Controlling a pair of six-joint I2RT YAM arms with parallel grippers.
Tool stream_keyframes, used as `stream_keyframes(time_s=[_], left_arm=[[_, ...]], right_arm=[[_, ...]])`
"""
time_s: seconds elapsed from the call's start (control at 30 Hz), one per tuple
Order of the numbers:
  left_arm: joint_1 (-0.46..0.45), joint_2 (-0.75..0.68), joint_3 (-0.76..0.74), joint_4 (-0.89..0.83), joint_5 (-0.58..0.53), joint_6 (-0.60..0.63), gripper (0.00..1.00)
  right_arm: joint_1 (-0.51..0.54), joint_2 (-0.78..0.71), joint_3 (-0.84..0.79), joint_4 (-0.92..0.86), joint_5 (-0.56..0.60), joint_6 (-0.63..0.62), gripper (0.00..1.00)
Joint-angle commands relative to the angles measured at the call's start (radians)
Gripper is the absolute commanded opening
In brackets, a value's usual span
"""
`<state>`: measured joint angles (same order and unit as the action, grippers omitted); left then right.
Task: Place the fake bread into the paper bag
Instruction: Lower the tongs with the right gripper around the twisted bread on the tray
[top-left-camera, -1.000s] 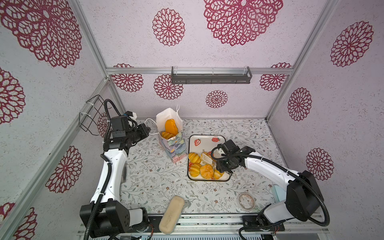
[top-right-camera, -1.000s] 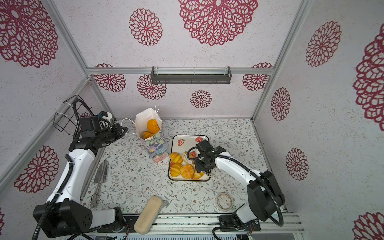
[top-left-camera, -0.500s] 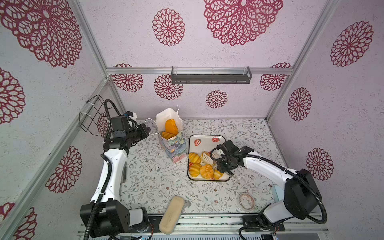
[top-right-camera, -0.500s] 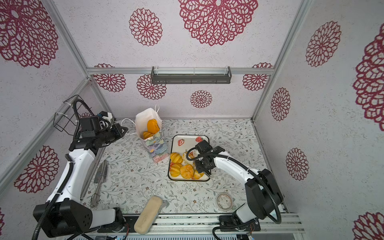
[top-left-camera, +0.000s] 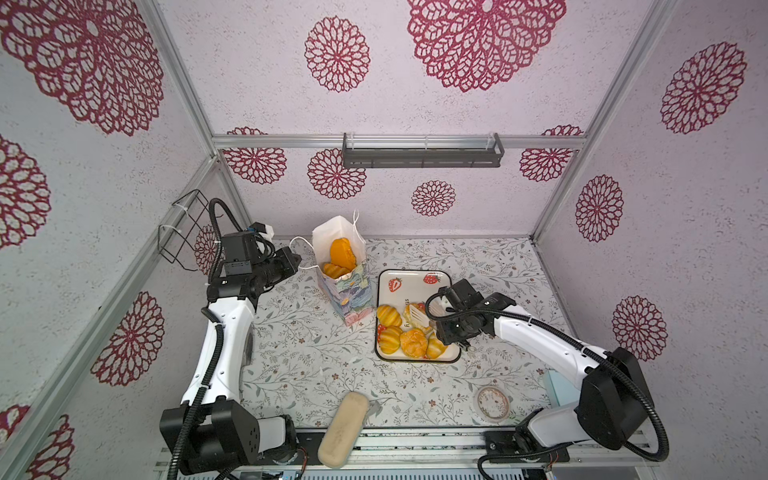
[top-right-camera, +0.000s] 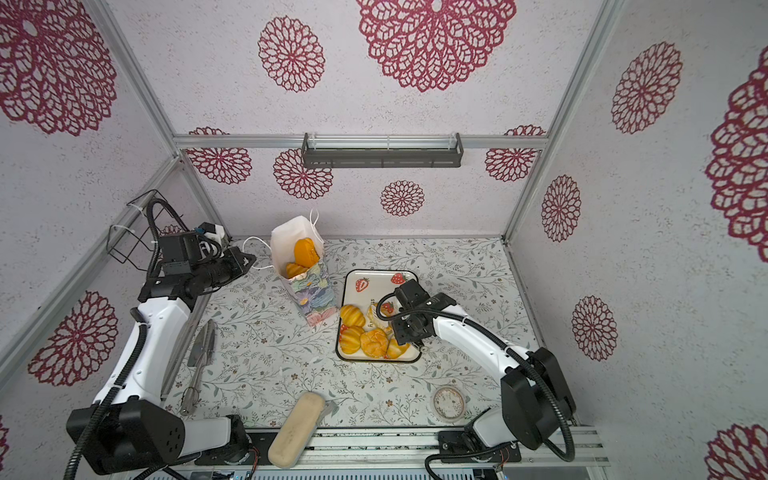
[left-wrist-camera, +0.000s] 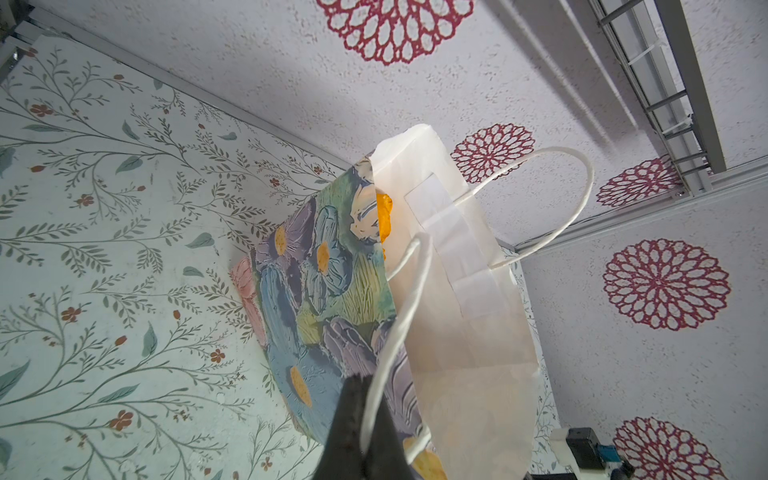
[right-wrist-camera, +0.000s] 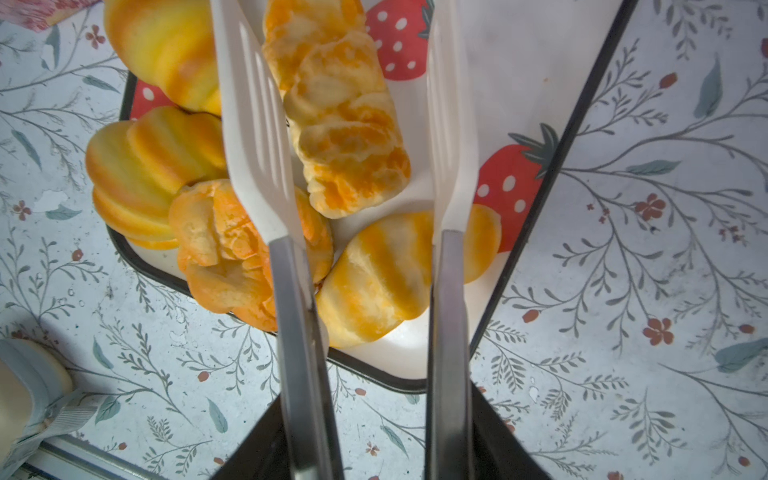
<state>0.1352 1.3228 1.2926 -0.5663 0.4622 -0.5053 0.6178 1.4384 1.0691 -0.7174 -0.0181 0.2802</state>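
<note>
Nothing much has moved since a second ago; both arms sit where they were. The right gripper squeezes the metal arms of the tongs. Their white tips stand apart, one on each side of the long loaf. The loaf lies flat, its long way running straight out from the fingers. Four buns crowd close by. Past the tips the tray is bare. The left gripper is pinched tight on the cord handle of the upright bag. Two breads sit inside the bag.
</note>
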Motion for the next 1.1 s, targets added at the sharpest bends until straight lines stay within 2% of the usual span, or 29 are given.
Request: stream_keyframes(time_s=[0.0, 0.17, 0.8, 1.07], left_arm=[[-0.008, 0.007, -0.006, -0.006, 0.003, 0.003, 0.00], [-0.008, 0.005, -0.006, -0.007, 0.000, 0.006, 0.00], [-0.008, 0.005, -0.004, -0.012, -0.007, 0.008, 0.00], [-0.008, 0.007, -0.004, -0.013, -0.006, 0.009, 0.00]], right_arm=[[-0.003, -0.032, 0.014, -0.007, 0.017, 0.010, 0.59], [-0.002, -0.029, 0.024, 0.013, -0.026, -0.006, 0.61], [0.008, 0.082, 0.078, 0.021, 0.007, -0.035, 0.59], [0.008, 0.107, 0.083, 0.013, 0.037, -0.042, 0.53]])
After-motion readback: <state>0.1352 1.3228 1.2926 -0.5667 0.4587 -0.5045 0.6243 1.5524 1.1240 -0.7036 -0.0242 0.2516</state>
